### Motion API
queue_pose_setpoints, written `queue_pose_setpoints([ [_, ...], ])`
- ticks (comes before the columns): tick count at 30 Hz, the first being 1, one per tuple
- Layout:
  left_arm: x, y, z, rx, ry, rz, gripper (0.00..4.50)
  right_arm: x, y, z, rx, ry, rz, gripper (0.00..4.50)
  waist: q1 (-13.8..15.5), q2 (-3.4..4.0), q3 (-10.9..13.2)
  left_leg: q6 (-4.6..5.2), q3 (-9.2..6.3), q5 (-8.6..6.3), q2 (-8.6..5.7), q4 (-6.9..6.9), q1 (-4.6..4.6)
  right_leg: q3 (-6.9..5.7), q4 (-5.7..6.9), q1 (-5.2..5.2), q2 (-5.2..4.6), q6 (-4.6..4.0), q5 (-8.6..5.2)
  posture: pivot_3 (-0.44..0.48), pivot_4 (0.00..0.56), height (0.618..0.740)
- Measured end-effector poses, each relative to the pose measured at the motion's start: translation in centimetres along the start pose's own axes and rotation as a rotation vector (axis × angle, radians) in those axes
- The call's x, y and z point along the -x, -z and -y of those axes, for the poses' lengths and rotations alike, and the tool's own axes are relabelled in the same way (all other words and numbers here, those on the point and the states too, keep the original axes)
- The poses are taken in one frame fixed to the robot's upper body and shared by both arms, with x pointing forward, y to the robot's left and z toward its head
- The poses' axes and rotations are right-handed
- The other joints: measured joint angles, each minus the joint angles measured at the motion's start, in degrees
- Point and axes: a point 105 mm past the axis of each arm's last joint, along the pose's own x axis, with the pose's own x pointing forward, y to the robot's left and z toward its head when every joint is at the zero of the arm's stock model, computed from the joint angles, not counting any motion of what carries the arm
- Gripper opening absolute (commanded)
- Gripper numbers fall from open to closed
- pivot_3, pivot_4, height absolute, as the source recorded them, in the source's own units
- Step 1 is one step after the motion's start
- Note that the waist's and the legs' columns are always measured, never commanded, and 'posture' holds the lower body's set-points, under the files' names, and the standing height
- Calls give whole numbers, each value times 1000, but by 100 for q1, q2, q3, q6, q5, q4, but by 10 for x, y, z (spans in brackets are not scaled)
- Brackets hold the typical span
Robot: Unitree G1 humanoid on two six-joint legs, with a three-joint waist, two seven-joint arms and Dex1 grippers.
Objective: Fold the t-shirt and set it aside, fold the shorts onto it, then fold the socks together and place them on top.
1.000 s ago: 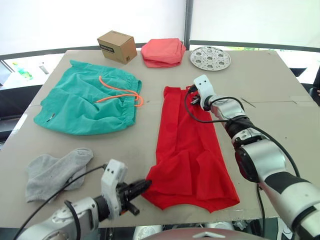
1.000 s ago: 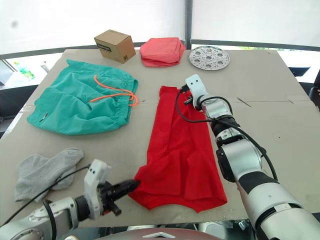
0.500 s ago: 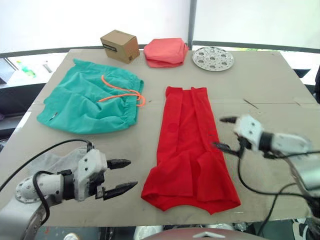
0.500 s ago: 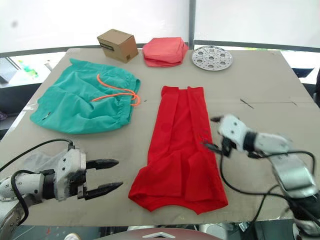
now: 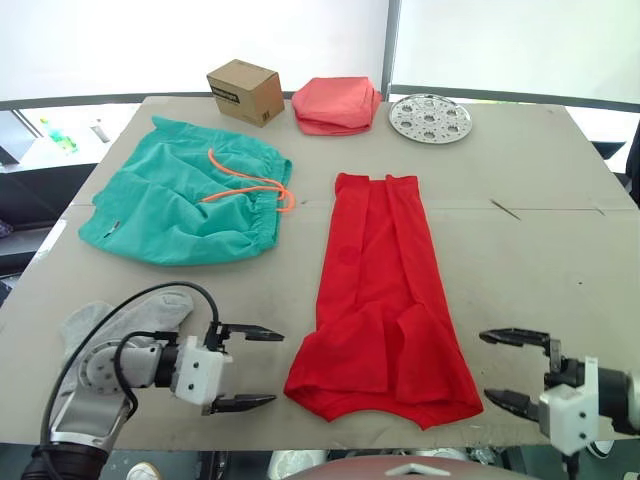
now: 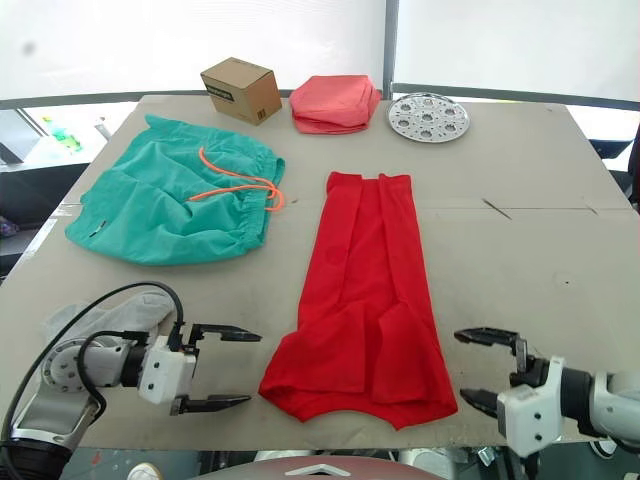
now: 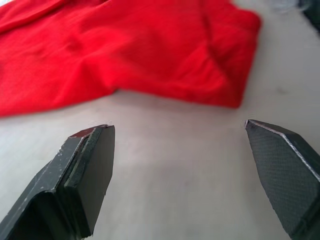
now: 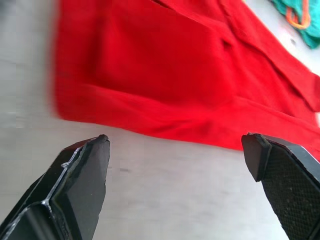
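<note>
Left eye view: left claw (image 5: 250,368) gaping, empty, hovering just left of bright red fabric t-shirt (image 5: 380,300) hem; light grey soft socks (image 5: 120,315) lying behind it, teal-green drawstring shorts (image 5: 185,205) lying well beyond. Right claw (image 5: 515,370) gaping, empty, sitting just right of hem.

Left wrist view: fingers (image 7: 85,175) spreading wide, t-shirt lying ahead.

Right wrist view: fingers (image 8: 80,185) spreading wide, t-shirt lying ahead.

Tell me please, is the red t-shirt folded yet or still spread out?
Partly folded: the t-shirt lies as a long narrow strip, its sides turned in, not yet folded along its length. Both grippers are open beside it.
</note>
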Motion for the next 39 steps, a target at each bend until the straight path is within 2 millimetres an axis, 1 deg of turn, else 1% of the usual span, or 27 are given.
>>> queue_pose_setpoints([
  [2,-3,-1,2,-6,18,11,4423,2,-3,-7,-6,-18,11,4500,2,0,0,0,1,0,0,0,10,2,1,1,-1,0,0,0,150,740],
  [8,-8,-6,1,-48,20,32,4423,0,-9,-19,35,-45,28,4500,3,-2,1,0,8,-1,2,0,29,11,7,14,-1,1,-1,0,150,740],
  [13,-11,-9,1,-57,0,46,4423,-9,-9,-27,43,-46,27,4500,3,-3,1,0,10,-1,3,0,30,13,8,13,2,1,-1,0,150,740],
  [19,-12,-9,3,-54,0,46,4423,-16,-9,-25,12,-4,32,4500,2,-18,-8,0,17,-1,4,0,37,22,14,14,1,1,-1,0,150,740],
  [28,-16,-10,10,-34,11,48,4423,-16,-7,-25,-74,14,5,4500,4,-20,-10,0,17,-1,4,0,37,23,15,14,2,0,-1,0,150,740],
  [32,-16,-9,10,-18,3,37,4423,-17,-6,-25,-95,11,-7,4500,4,-25,-13,0,18,-1,4,0,38,23,16,14,2,0,-1,0,150,740],
  [36,-17,-7,8,5,-4,28,4423,-21,-5,-24,-157,10,-17,4500,-1,-44,-25,0,17,-2,12,0,41,23,18,15,10,0,-1,0,150,740],
  [38,-17,-6,7,16,-2,22,4500,-23,-5,-25,-183,3,-17,3919,-3,-50,-29,0,18,-2,18,0,44,25,19,15,15,-1,-1,0,150,740],
  [39,-17,-6,7,19,-2,21,4500,-24,-5,-26,-191,-1,-17,3731,-1,-51,-29,0,18,-2,19,0,45,25,20,15,16,-1,-1,0,150,740],
])
